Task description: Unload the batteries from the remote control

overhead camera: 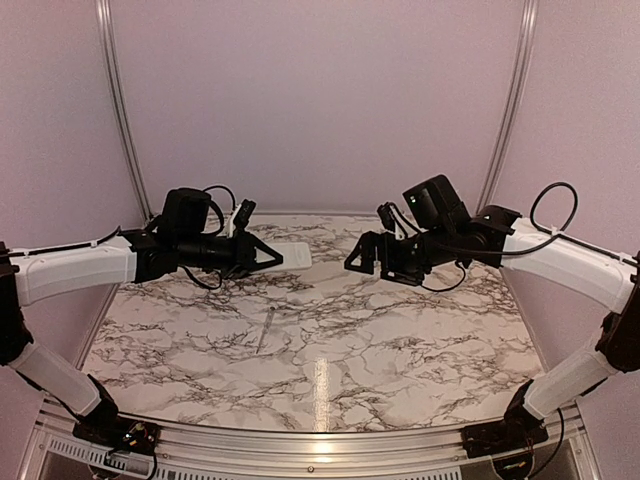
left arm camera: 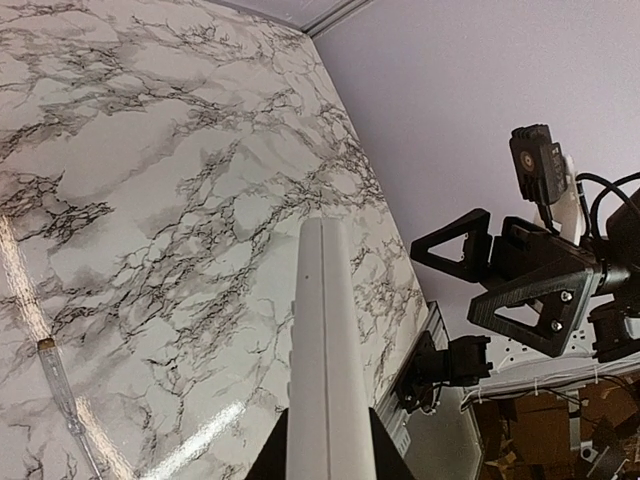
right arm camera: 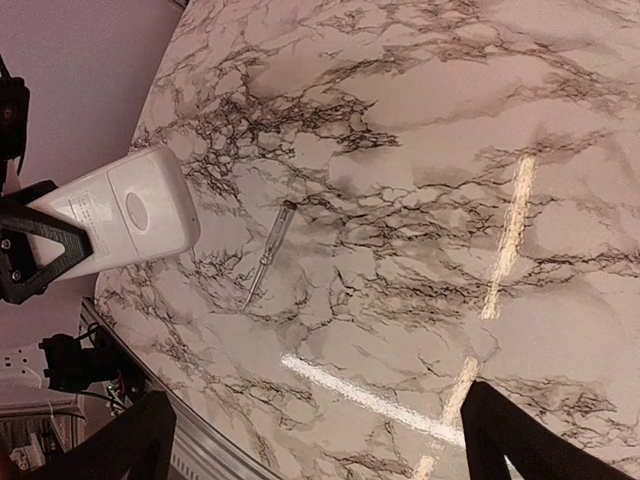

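Above the marble table (overhead camera: pixel 400 350), toward its far side, both arms hang in the air with their ends facing each other. The left gripper (overhead camera: pixel 268 254) is clamped on one end of the remote control (overhead camera: pixel 290 252), which sticks out level over the table's far middle, clear of the surface. The right gripper (overhead camera: pixel 358 263) has its jaws spread wide and holds nothing. It sits just beyond the remote's free end, apart from it, over the table's far right part.

From overhead the remote is only a short white bar. The left wrist camera looks along a narrow edge with a seam running down it, and shows the right gripper's black triangular fingers (left arm camera: pixel 520 300) off to the side of the tip. The right wrist camera alone shows a broad face, with a rounded panel and an oval mark near the free end.

Lower, lying flat near the table's middle, is a thin grey rod (overhead camera: pixel 265 330), well apart from both grippers and under neither of them.
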